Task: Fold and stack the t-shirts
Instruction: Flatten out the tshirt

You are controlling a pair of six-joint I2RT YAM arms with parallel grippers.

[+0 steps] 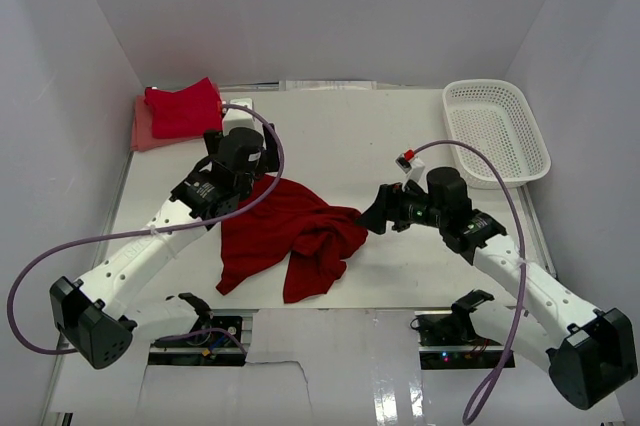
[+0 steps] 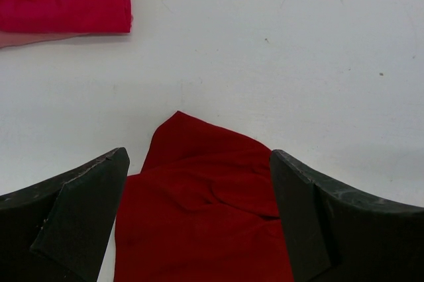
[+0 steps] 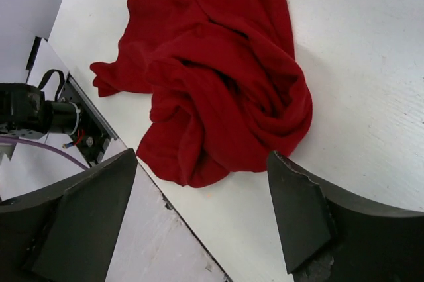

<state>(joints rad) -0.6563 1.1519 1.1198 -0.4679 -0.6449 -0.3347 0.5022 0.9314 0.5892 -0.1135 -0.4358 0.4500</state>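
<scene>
The left gripper [image 2: 199,156] was wide open, with its dark fingers [image 2: 79,209] well above the crumpled red t-shirt [image 1: 295,231], which lay in the middle of the white table [image 1: 350,136]. The right gripper [image 3: 202,156] was also wide open, above the right edge of the shirt. A folded red shirt [image 1: 183,108] lay on a pink one [image 1: 142,133] at the far left corner.

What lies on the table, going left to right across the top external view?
Folded shirts → red shirt → basket.
</scene>
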